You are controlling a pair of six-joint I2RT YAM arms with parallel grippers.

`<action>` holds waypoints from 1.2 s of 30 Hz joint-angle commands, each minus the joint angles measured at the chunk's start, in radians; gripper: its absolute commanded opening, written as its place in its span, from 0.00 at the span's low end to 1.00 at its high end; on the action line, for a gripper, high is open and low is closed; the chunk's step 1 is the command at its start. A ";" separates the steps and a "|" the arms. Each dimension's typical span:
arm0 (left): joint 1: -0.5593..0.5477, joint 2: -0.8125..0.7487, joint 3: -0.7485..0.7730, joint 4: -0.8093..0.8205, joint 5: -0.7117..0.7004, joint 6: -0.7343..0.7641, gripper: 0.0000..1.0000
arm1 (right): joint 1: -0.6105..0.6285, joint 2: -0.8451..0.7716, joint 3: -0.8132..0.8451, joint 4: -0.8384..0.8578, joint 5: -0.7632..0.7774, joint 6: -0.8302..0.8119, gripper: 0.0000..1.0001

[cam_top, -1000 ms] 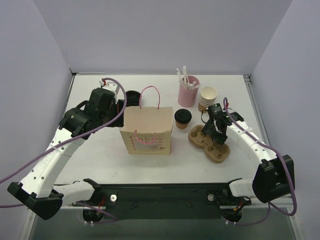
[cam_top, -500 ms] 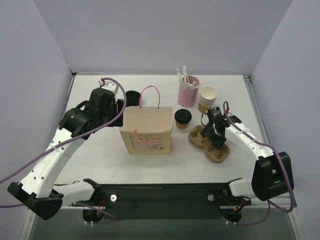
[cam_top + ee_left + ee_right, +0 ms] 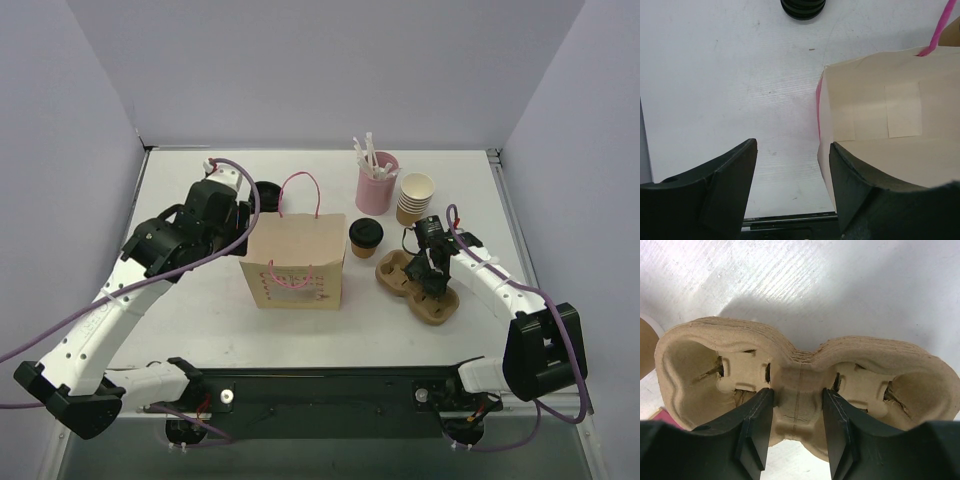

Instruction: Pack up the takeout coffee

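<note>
Counting over the white desk (image 3: 190, 310): there is one tan paper bag with pink cord handles (image 3: 295, 265), standing open at the middle. There is one small tan-brown paper cup with a round black plastic lid (image 3: 365, 235), one pink tumbler of white sticks (image 3: 376, 192), and one stack of lidless cream paper cups (image 3: 415, 198). There is also one low stack of loose black lids (image 3: 265, 195) and one pile of brown moulded-pulp cup carriers (image 3: 440, 308). How many carriers are in the pile I cannot tell.

The lidded cup stands upright on the desk at 2 o'clock from the bag, just beside its far right corner and outside it. The carriers lie at 3 o'clock from the bag, the lids at 11 o'clock, and the tumbler at 1 o'clock.

From above, the left pincer (image 3: 237, 215) is seen against the bag's left side. Its wrist camera shows it spread wide and holding nothing. The bag's left wall edge stands in the gap, close to one finger, and the bag's pale inside is in sight.

The right pincer (image 3: 430, 275) is down on the carriers. Only its wrist view shows the layered edges of the pile. That view also shows the fingers (image 3: 757, 425) drawn in against both sides of the narrow bridge between two cup wells.

Bare desk lies at 9 o'clock and 6 o'clock from the bag. The far right corner is crowded.
</note>
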 commanded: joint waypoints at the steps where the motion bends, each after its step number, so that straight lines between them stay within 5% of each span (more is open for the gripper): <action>1: -0.019 -0.014 0.008 0.009 -0.063 0.025 0.70 | -0.007 -0.036 0.018 -0.044 0.027 -0.017 0.36; 15: -0.018 0.003 -0.007 0.020 0.004 -0.026 0.70 | -0.007 -0.119 0.125 -0.159 0.056 -0.192 0.36; 26: -0.010 0.017 0.019 0.006 0.003 -0.024 0.70 | -0.016 0.019 0.076 -0.097 -0.007 -0.239 0.39; 36: -0.010 0.014 0.021 0.006 0.001 -0.023 0.70 | -0.017 -0.032 0.070 -0.103 -0.015 -0.219 0.44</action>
